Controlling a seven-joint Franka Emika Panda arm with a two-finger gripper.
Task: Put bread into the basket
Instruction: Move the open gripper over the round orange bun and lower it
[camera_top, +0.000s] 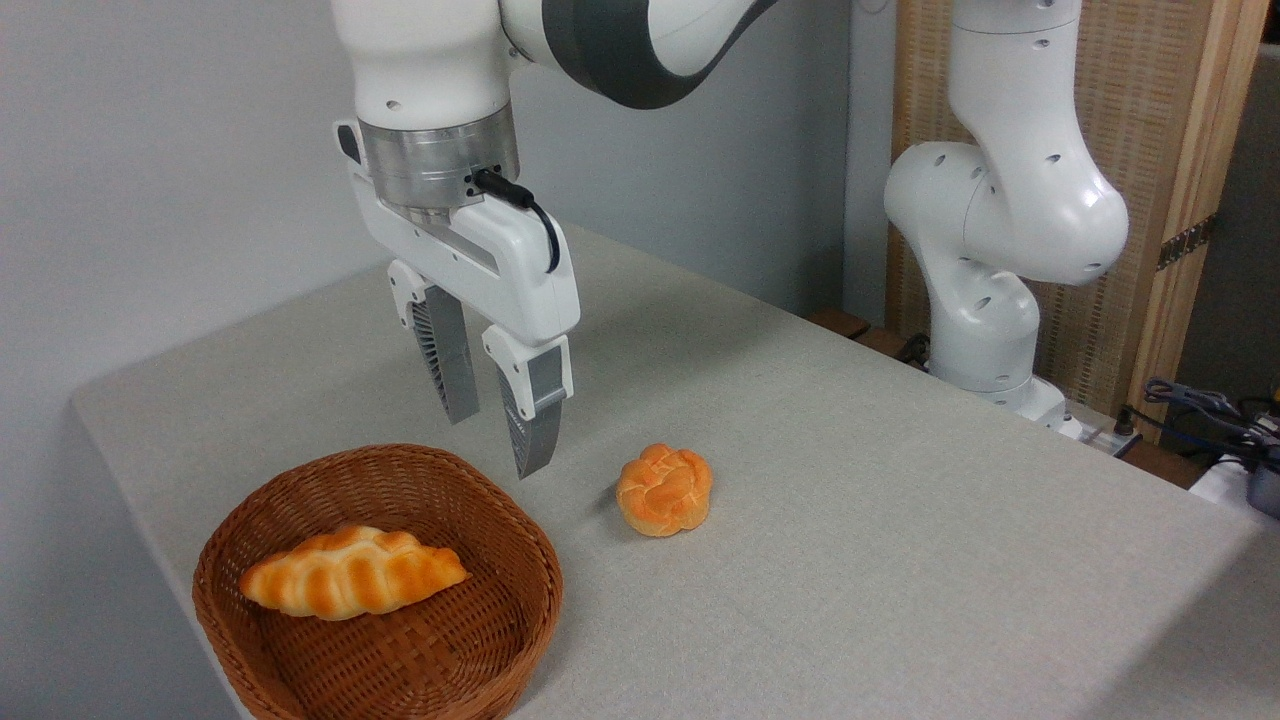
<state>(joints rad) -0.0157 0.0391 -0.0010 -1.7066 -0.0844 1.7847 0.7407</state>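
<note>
- One basket (300, 520) on the table, long loaf (350, 583) already inside.
- Gripper (492, 438) hangs above the basket's back rim, jaws spread, holding nothing.
- Bread (664, 489) sits right of the basket; we reckon reaching it comes next.

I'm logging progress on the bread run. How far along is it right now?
Looks done: one elongated braided loaf already lies inside the wicker basket. In hand: nothing; the gripper hangs open and empty above the basket's far rim, clear of everything. Left: the small round bun sits on the table to the right of the basket, ungrasped. It has yet to be picked up and placed in.
</note>
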